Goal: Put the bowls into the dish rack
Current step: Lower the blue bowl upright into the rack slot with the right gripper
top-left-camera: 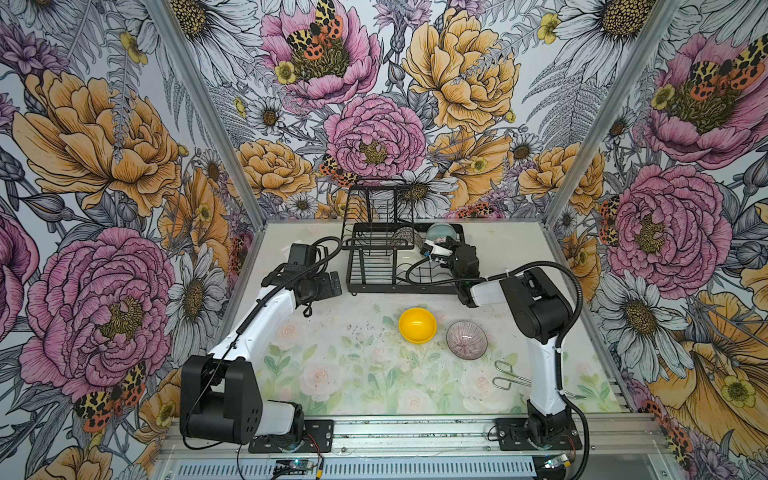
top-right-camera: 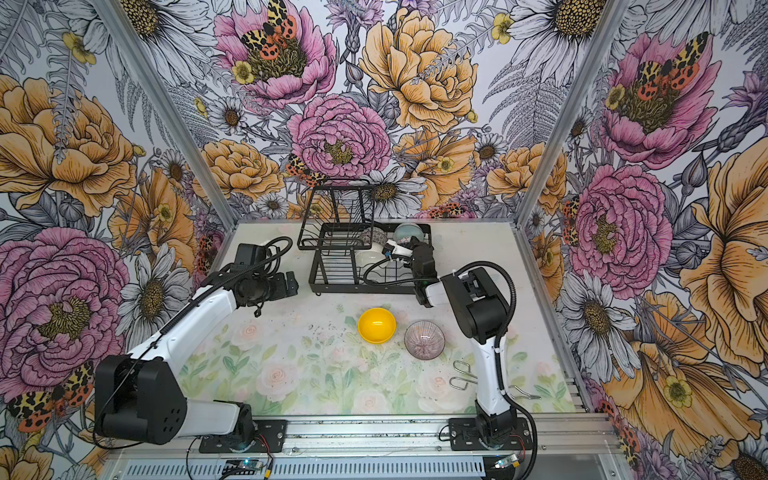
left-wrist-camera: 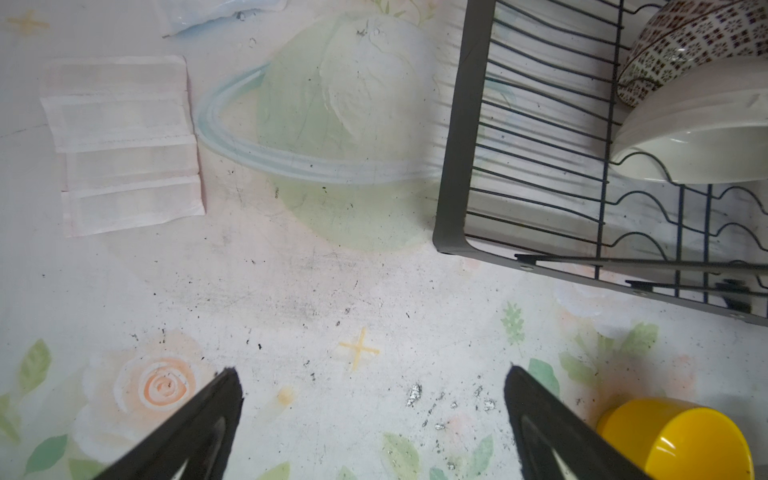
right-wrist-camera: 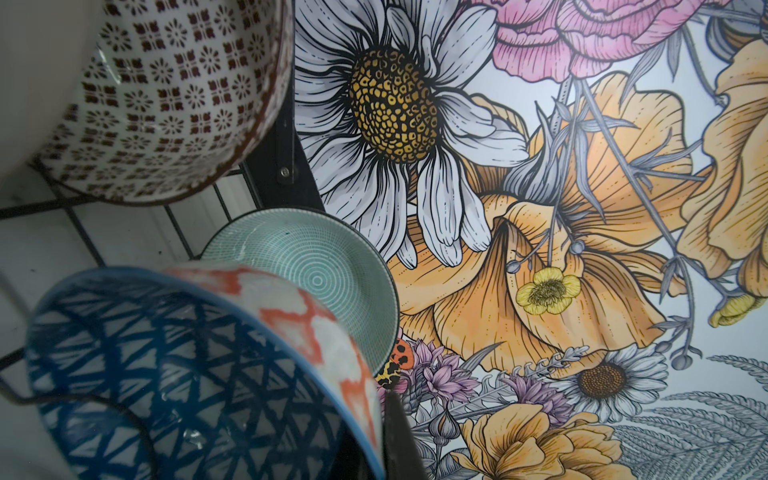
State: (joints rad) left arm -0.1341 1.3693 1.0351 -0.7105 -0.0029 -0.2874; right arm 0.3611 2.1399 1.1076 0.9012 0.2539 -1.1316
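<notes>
Six bowls, one dish rack, one pair of wire tongs and two robot arms are in view. Farthest in front of the rack and off to its right, the metal tongs [top-left-camera: 511,376] lie on the flowered table mat, partly hidden behind the right arm.

Two bowls sit upright on the mat in front of the rack, nearly touching: a yellow bowl [top-left-camera: 417,325] and, just right of it, a mauve bowl [top-left-camera: 466,339].

The left gripper [left-wrist-camera: 370,370] hovers off the rack's front left corner, fingers spread wide and holding nothing.

The black wire dish rack [left-wrist-camera: 460,158] stands at the back of the table and holds four bowls. A cream bowl [left-wrist-camera: 698,137] leans in the slotted base with the mosaic bowl [right-wrist-camera: 166,104] touching it behind.

Toward the rack's right end, the right gripper [top-left-camera: 434,250] is clenched on the rim of the tilted blue triangle-patterned bowl [right-wrist-camera: 187,374] over the base. A black cable and the right wrist cross the rack's front right edge.

The teal spiral bowl [right-wrist-camera: 316,274] stands on edge just behind the blue one, at the rack's far right corner.
</notes>
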